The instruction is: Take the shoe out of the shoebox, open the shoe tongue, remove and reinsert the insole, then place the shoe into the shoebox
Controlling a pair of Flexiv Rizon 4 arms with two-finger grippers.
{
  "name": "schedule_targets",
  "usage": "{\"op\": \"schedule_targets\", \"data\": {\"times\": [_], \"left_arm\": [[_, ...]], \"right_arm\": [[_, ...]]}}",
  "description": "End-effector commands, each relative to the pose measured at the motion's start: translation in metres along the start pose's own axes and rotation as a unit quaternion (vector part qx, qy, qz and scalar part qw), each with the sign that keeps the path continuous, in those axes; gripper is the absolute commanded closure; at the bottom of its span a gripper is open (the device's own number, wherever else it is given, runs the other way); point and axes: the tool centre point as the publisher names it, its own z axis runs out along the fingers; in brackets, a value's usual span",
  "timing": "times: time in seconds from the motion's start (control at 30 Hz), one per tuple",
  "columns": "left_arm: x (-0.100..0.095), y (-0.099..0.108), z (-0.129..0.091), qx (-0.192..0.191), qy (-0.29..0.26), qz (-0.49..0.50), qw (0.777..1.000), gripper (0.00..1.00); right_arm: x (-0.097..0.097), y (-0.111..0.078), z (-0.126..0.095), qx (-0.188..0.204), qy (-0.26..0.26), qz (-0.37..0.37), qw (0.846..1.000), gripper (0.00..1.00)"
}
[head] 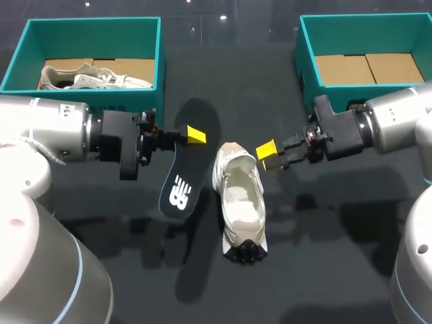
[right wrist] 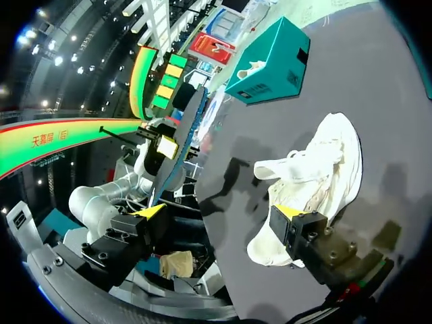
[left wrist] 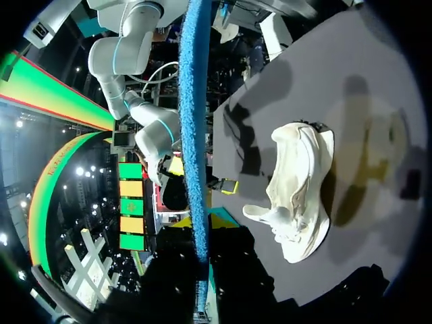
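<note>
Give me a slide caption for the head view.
Left pincer grips the black foam insole beside the cream fabric sneaker on the dark table; right pincer open beside it.

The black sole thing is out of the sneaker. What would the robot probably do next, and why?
Probably swing the insole over the shoe and start sliding it back in. The left fingers hold the insole in the air beside the shoe, which lies on the table with its opening facing up, and the open right fingers hover well above the table.
</note>
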Motion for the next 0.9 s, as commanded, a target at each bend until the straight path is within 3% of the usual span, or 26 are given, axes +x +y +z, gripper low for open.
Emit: {"op": "schedule_targets", "data": {"times": [0.03,0.13,0.17,0.2,0.53,0.6,0.67,0.77,0.83,0.9], "left_arm": [[-0.005,-0.03,0.0,-0.014,0.001,-0.042,0.999,1.0],[-0.007,-0.051,-0.001,0.001,0.005,-0.085,0.996,1.0],[-0.008,-0.057,-0.003,0.015,-0.001,-0.087,0.996,1.0],[-0.011,-0.061,-0.005,0.005,0.01,-0.073,0.997,1.0],[-0.011,-0.061,-0.005,0.005,0.01,-0.073,0.997,1.0],[-0.006,-0.069,0.008,0.033,0.017,-0.095,0.995,1.0],[-0.001,-0.075,0.017,0.043,0.023,-0.112,0.992,1.0],[0.003,-0.082,0.025,0.071,0.016,-0.153,0.986,1.0],[0.004,-0.087,0.03,0.121,0.006,-0.19,0.974,1.0],[0.005,-0.086,0.031,0.147,0.021,-0.212,0.966,1.0]], "right_arm": [[0.002,-0.019,-0.02,0.079,-0.068,-0.079,0.991,0.0],[-0.004,-0.038,-0.023,0.135,-0.11,-0.121,0.977,0.0],[-0.004,-0.038,-0.023,0.135,-0.11,-0.121,0.977,0.0],[-0.004,-0.038,-0.023,0.135,-0.11,-0.121,0.977,0.0],[-0.004,-0.038,-0.023,0.135,-0.11,-0.121,0.977,0.0],[-0.004,-0.038,-0.023,0.135,-0.11,-0.121,0.977,0.0],[-0.006,-0.047,-0.026,0.159,-0.103,-0.188,0.964,0.0],[-0.017,-0.064,-0.031,0.168,-0.132,-0.234,0.948,0.0],[-0.03,-0.072,-0.032,0.172,-0.159,-0.229,0.945,0.0],[-0.036,-0.075,-0.032,0.176,-0.167,-0.22,0.945,0.0]]}}
